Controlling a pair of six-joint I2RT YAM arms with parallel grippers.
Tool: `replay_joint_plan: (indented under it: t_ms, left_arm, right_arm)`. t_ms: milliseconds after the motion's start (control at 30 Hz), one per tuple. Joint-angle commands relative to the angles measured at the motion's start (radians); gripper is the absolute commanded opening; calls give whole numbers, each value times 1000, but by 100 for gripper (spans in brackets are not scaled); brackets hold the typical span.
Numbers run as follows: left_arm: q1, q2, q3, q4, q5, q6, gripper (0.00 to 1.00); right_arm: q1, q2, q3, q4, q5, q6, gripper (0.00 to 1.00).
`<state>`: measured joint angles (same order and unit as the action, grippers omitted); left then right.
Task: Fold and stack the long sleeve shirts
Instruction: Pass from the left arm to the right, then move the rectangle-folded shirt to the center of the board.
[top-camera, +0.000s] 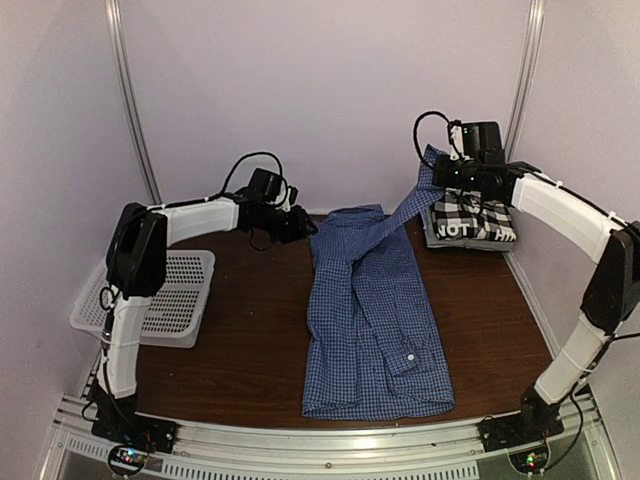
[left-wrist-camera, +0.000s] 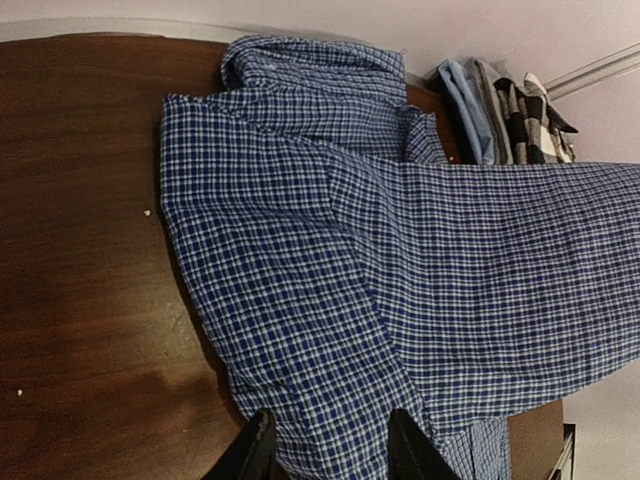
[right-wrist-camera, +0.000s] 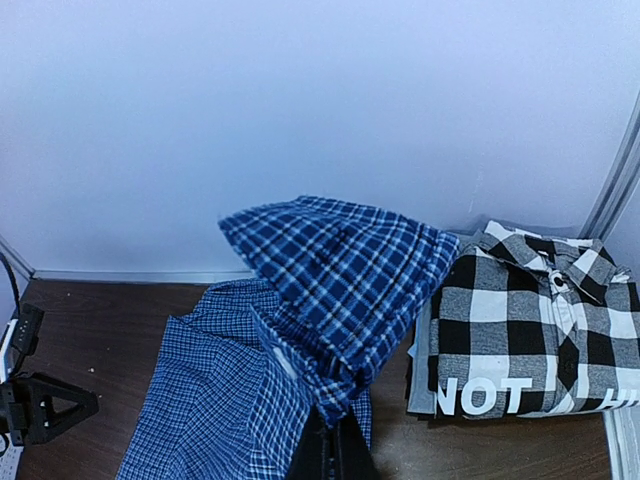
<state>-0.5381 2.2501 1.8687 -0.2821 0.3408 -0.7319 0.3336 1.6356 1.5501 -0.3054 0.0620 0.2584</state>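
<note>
My left gripper (left-wrist-camera: 330, 452) hung low at the end of a bent arm, fingers parted. My right gripper (right-wrist-camera: 330, 450) was raised high and far back, pinched shut on the blue shirt (top-camera: 370, 300).

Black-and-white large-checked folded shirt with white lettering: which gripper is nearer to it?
Right. The right gripper hangs by the black-and-white shirt, pinching a sleeve of the blue fine-checked shirt; the left gripper sits beyond that blue shirt, farther off.
</note>
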Motion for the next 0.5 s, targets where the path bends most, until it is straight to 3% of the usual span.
replay_joint_plan:
  t_ms: [0,467]
  left_arm:
    - [20,93,106,-42,34,42,39]
    - [36,344,394,-143,-69,115,45]
  right_arm:
    - [-11,24,-18,-35,44,4,0]
    - [-7,47,-113,-64,-27,24,2]
